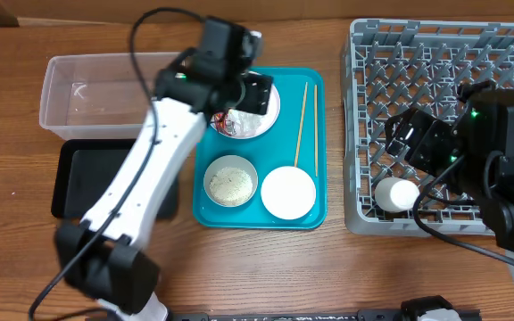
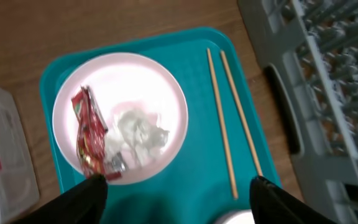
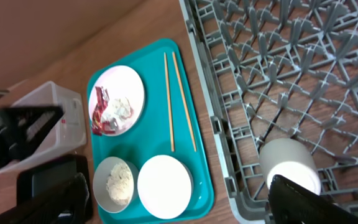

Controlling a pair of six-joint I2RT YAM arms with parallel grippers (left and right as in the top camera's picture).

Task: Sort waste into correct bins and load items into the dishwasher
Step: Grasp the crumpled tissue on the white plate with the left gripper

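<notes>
A round white plate [image 2: 123, 81] on the teal tray holds a red-and-white wrapper [image 2: 89, 130] and a crumpled tissue [image 2: 138, 134]. My left gripper [image 2: 176, 193] is open and empty above the plate's near edge; in the overhead view it [image 1: 244, 94] hides much of the plate [image 1: 270, 116]. Two chopsticks [image 1: 303, 125] lie to the right of the plate. A bowl of rice [image 1: 230, 181] and a plain white bowl [image 1: 287, 192] sit at the tray's front. A white cup [image 1: 396, 193] lies in the grey rack [image 1: 444, 53]. My right gripper [image 3: 179, 205] is open and empty, high above the rack.
The clear tub [image 1: 87, 89] stands at the back left, with the black tray [image 1: 74, 178] in front of it. The teal tray [image 1: 315, 134] lies between them and the rack. The left arm stretches over the black tray.
</notes>
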